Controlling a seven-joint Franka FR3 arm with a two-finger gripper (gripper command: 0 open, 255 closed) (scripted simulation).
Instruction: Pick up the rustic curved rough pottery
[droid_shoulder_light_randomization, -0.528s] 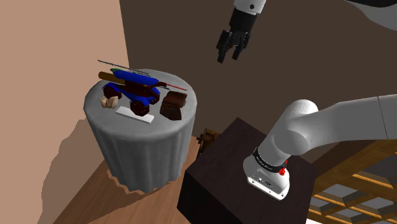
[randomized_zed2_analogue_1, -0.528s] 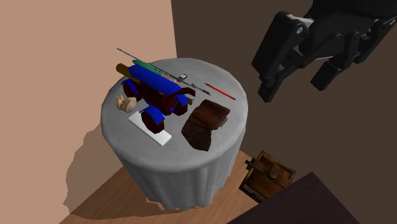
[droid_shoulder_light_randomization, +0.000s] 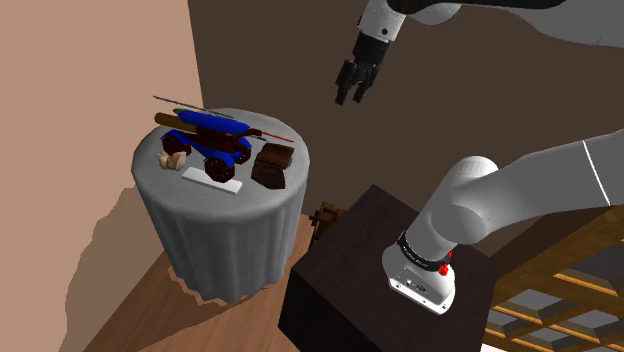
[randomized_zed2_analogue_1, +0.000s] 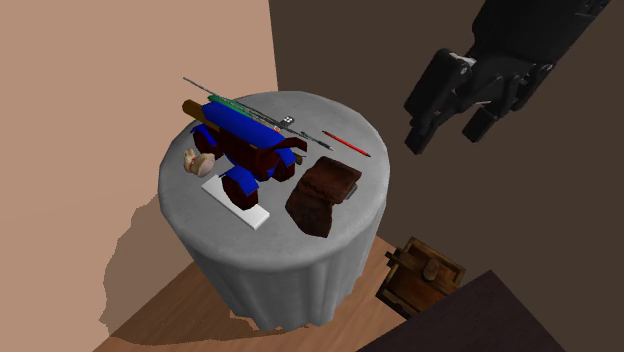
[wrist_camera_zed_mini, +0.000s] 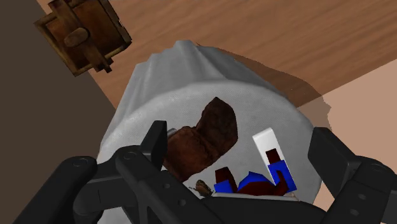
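The pottery (droid_shoulder_light_randomization: 272, 165) is a dark brown, rough, curved piece lying on the round grey-draped table (droid_shoulder_light_randomization: 225, 235), near the edge on the shoulder view's right. It also lies at that edge in the second exterior view, pottery (randomized_zed2_analogue_1: 322, 195) on table (randomized_zed2_analogue_1: 290, 270). My black gripper (droid_shoulder_light_randomization: 351, 97) hangs open in the air, well above the table and off to its right, gripper (randomized_zed2_analogue_1: 443, 135). Seen from the wrist, the pottery (wrist_camera_zed_mini: 203, 143) lies below the open gripper (wrist_camera_zed_mini: 242, 156), closer to one finger (wrist_camera_zed_mini: 156, 145), untouched.
A blue and dark red toy cannon (randomized_zed2_analogue_1: 245, 150), a white flat slab (randomized_zed2_analogue_1: 240, 203), a small beige object (randomized_zed2_analogue_1: 196, 160) and thin sticks (randomized_zed2_analogue_1: 345, 143) share the table. A wooden crate (randomized_zed2_analogue_1: 423, 272) stands on the wood floor beside it. The dark stand (droid_shoulder_light_randomization: 350, 270) is close by.
The gripper has shifted slightly left toward the table in the shoulder view and drawn away from the second exterior camera. It stays open. Nothing on the table has moved.
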